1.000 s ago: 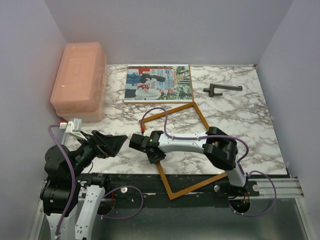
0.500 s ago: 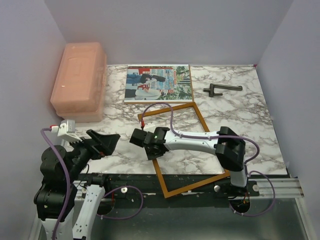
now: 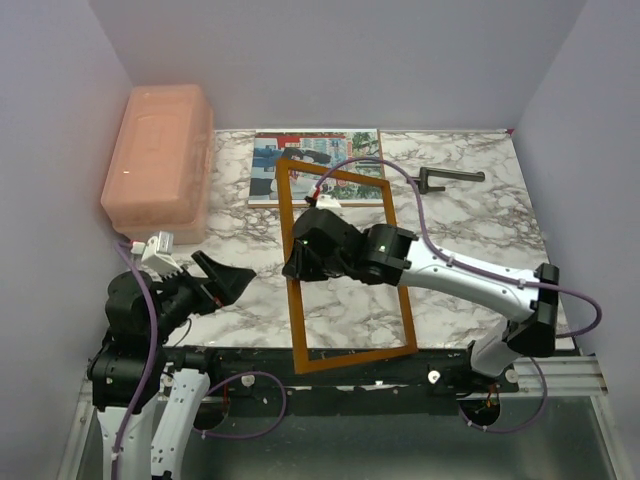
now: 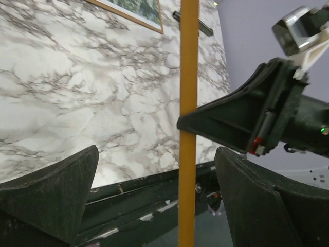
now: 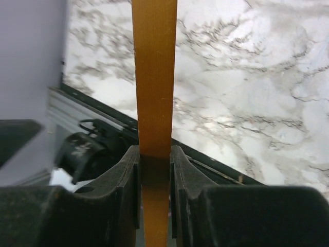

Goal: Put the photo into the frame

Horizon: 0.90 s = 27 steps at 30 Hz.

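smooth wooden frame, glossy paper photo, polished marble-patterned table, matt pink plastic box

My right gripper pinches the thin orange-brown wooden rectangular frame by its left long rail and holds it up off the table. From above, its far end crosses the large rectangular colour print of two people at vending machines. The print lies flat and face up at the table's far edge.
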Available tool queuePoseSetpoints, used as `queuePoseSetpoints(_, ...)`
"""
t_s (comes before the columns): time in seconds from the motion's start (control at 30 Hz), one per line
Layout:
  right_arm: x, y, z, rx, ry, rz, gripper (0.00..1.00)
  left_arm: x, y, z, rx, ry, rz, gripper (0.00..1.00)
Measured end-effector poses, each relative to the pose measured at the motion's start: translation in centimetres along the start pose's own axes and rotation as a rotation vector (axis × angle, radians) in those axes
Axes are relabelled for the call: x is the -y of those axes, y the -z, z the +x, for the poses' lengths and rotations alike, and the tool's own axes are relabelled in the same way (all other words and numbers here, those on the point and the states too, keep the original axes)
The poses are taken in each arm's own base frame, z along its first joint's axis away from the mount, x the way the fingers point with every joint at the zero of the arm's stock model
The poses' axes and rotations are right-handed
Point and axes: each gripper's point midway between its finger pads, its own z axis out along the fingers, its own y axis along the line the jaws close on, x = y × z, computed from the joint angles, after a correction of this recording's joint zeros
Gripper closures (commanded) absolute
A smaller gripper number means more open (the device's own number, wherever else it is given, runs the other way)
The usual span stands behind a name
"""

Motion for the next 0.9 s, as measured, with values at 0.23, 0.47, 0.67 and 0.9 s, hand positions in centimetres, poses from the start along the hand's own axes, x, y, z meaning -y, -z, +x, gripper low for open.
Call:
queuePoseSetpoints(0.23,-1.3,4.3,-3.6,0.110,-0.128,-0.145,0.99,1.4,-1.6,1.6,-0.096,0.070,0.140,0.02)
queuePoseSetpoints(0.47,-1.5,6.4,-5.1,0.170,-0.219,-0.227,1.00,3.9,-2.2,2.7,-0.195,0.118,0.341,0.03)
queuePoseSetpoints(0.67,-2.1,6.8,-5.9,0.188,-0.251,-0.263,1.00,5.9,-1.7,3.1,-0.275,0.127,0.473,0.03)
queuePoseSetpoints(0.9,-2.8,7.0,-6.2,0.185,-0.266,-0.299,1.00,7.1,-1.5,4.1,-0.384,0.122,0.544,0.05)
